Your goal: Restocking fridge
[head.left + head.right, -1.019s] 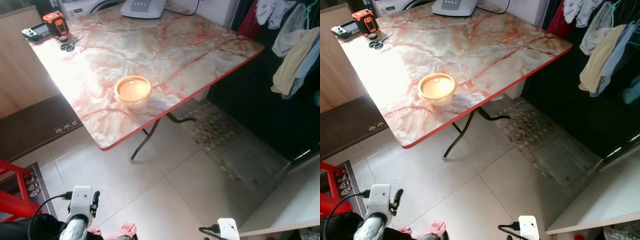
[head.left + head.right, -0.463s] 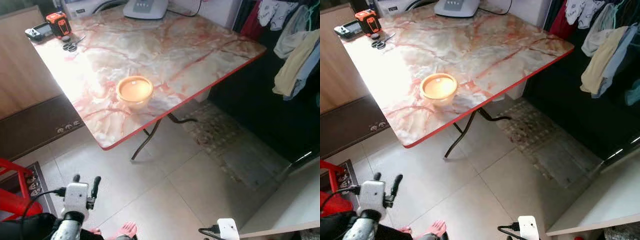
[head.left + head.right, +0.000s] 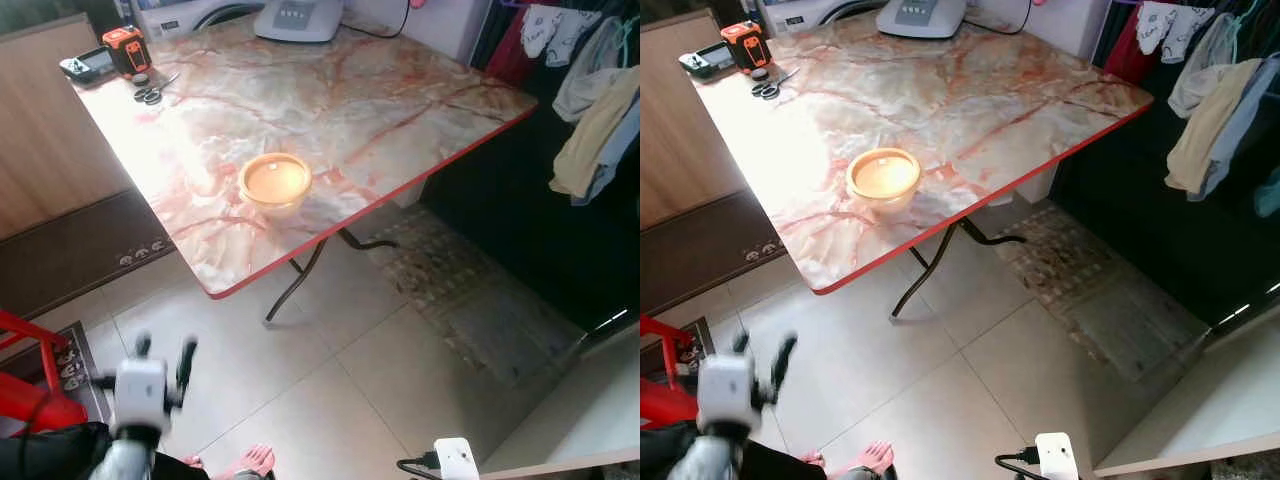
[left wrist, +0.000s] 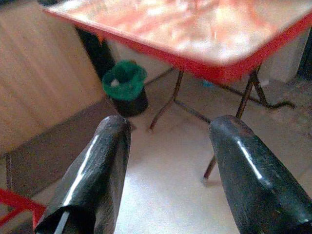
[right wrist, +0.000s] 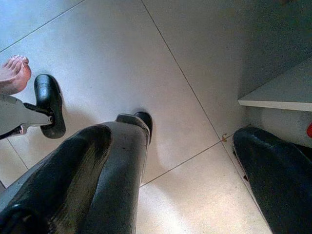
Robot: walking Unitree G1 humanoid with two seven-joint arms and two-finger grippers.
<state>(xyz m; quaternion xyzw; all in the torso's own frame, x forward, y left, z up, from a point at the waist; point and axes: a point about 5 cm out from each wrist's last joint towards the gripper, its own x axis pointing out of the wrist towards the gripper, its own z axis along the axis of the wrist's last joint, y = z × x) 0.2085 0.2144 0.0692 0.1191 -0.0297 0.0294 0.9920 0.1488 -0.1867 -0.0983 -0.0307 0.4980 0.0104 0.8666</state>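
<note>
Ahead of your left claw (image 3: 162, 352) stands the table (image 3: 400, 120), bowl (image 3: 275, 183) on its near edge.

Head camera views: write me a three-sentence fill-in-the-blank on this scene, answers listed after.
1. The yellow bowl sits on the marble-patterned ____.
2. The table has an edge coloured ____.
3. The scissors lie beside an orange tape ____.

Missing words: table; red; measure

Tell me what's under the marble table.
Under the marble table are dark bent metal legs on pale floor tiles. The left wrist view adds a green-topped dark bin there. The tabletop covers the rest.
</note>
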